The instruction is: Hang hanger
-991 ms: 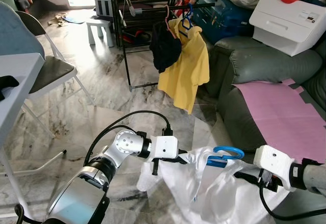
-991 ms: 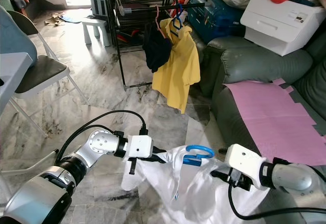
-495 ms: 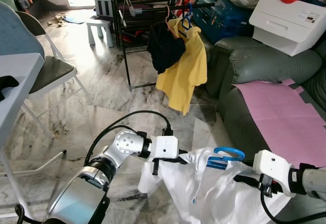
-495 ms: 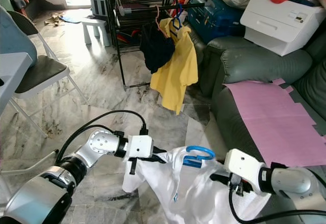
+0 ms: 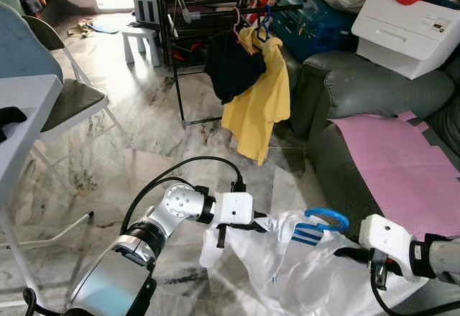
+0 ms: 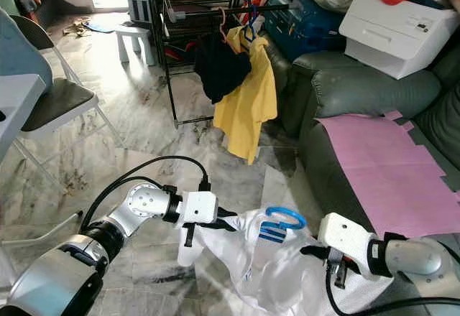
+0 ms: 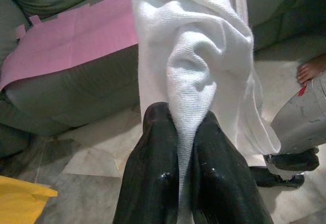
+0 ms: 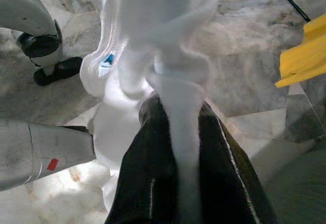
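A white shirt (image 5: 287,266) on a blue hanger (image 5: 322,222) hangs spread between my two grippers, low in front of me. My left gripper (image 5: 253,225) is shut on the shirt's left shoulder; in the left wrist view its black fingers (image 7: 163,183) pinch a fold of white cloth (image 7: 198,71). My right gripper (image 5: 343,253) is shut on the shirt's right side, and the right wrist view has its fingers (image 8: 153,183) clamped on blurred white fabric (image 8: 168,76). The blue hook stands up above the collar. Beyond stands a black drying rack (image 5: 215,14).
On the rack hang a yellow shirt (image 5: 259,104) and a dark garment (image 5: 228,68). To the right is a grey-green sofa (image 5: 374,93) with a pink sheet (image 5: 395,165), and a white printer (image 5: 402,25). At the left are a folding chair (image 5: 68,100) and a table edge (image 5: 21,115).
The white shirt hangs about as high and as wide as before between the grippers. The yellow shirt and dark garment on the rack have swung a little. The right arm has shifted a bit lower.
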### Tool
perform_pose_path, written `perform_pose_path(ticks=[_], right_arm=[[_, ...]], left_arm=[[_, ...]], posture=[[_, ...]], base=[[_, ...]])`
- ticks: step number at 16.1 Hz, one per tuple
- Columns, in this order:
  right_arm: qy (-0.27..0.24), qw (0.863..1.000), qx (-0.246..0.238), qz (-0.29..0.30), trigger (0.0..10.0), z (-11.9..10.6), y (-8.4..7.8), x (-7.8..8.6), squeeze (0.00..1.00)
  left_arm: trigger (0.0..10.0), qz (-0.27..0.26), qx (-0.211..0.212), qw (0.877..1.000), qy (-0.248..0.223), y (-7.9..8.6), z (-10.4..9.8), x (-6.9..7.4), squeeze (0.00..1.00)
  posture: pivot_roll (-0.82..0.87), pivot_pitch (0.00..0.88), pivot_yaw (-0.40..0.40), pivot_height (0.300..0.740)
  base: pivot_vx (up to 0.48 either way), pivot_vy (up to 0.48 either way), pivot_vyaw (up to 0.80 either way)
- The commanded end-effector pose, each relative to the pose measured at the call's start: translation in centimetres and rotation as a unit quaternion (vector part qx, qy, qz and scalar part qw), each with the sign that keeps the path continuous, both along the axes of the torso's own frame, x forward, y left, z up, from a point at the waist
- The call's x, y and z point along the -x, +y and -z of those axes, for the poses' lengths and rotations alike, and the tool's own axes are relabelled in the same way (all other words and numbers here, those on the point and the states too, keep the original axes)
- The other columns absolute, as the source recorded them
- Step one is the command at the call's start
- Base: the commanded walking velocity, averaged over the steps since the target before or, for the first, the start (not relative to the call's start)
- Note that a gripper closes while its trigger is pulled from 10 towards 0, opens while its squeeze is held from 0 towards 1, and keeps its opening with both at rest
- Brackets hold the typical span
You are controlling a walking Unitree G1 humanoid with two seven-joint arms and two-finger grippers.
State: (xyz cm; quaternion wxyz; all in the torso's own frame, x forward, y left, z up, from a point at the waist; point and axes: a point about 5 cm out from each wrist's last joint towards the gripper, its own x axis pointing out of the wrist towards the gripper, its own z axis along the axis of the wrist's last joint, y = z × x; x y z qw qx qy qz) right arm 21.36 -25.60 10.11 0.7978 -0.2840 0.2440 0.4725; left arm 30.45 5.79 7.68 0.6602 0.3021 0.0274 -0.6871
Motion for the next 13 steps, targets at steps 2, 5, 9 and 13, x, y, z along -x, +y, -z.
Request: perform_pose_path(ticks=[2, 5, 9, 13], right_arm=[[0.012, 1.000, -0.003, -0.005, 0.0, 0.0, 0.0, 0.3, 0.00], [0.013, 1.000, -0.011, 0.002, 0.0, 0.2, 0.1, 0.3, 0.00], [0.008, 1.000, -0.018, 0.013, 0.0, 0.4, 0.4, 0.2, 0.00], [-0.013, 0.998, -0.004, 0.060, 0.0, 1.2, 0.2, -0.6, 0.00]], left_arm=[[0.0, -0.005, 0.027, 0.999, -0.027, -0.6, -1.5, -0.8, 0.00], [0.0, -0.016, 0.031, 0.999, -0.035, -0.6, -1.6, -0.9, 0.00], [10.0, -0.065, 0.054, 0.996, -0.014, -0.6, -1.7, -1.5, 0.00], [10.0, -0.115, 0.081, 0.990, -0.005, 0.1, -1.4, -1.8, 1.00]], posture=[[-0.07, 0.000, -0.036, 0.740], [-0.07, 0.000, -0.035, 0.740], [-0.07, 0.000, -0.031, 0.740], [-0.06, 0.000, -0.027, 0.740]], base=[[0.000, 0.000, 0.00], [0.000, 0.000, 0.00], [0.000, 0.000, 0.00], [0.000, 0.000, 0.00]])
